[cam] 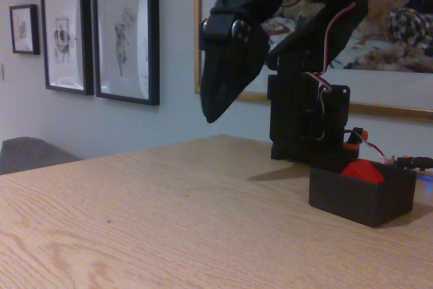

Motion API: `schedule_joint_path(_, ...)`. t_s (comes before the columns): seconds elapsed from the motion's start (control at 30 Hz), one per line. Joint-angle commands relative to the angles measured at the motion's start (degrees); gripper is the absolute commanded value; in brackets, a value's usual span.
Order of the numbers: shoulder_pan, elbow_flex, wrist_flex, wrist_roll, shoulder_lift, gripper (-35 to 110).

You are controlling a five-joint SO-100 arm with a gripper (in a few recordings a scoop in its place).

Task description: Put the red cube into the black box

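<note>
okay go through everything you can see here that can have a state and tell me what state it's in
red cube: inside the black box, tilted, top poking above the rim.
black box: upright on the table, open-topped, holding the cube.
gripper: raised above the table left of the box, pointing down, holding nothing; open or shut unclear.

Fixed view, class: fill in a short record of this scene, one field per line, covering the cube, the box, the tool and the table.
red cube: sits inside the black box, its top showing above the rim
black box: stands open-topped on the table, right of centre, in front of the arm's base
tool: hangs above the table, left of the box, pointing down, holding nothing; open or shut cannot be told
table: light wood grain
task state: cube already in box
</note>
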Motion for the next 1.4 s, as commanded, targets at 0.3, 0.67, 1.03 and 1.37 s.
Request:
schedule_joint_path(0.3, 1.1, 3.3, 0.4, -2.5, 6.6, -9)
schedule_joint_path(0.67, 1.9, 2.9, 1.2, -3.3, 7.6, -2)
schedule_joint_path(1.03, 2.5, 3.7, -0.5, -4.5, 5.1, 1)
schedule_joint_path(1.37, 1.0, 3.3, -0.4, -3.3, 5.0, -1)
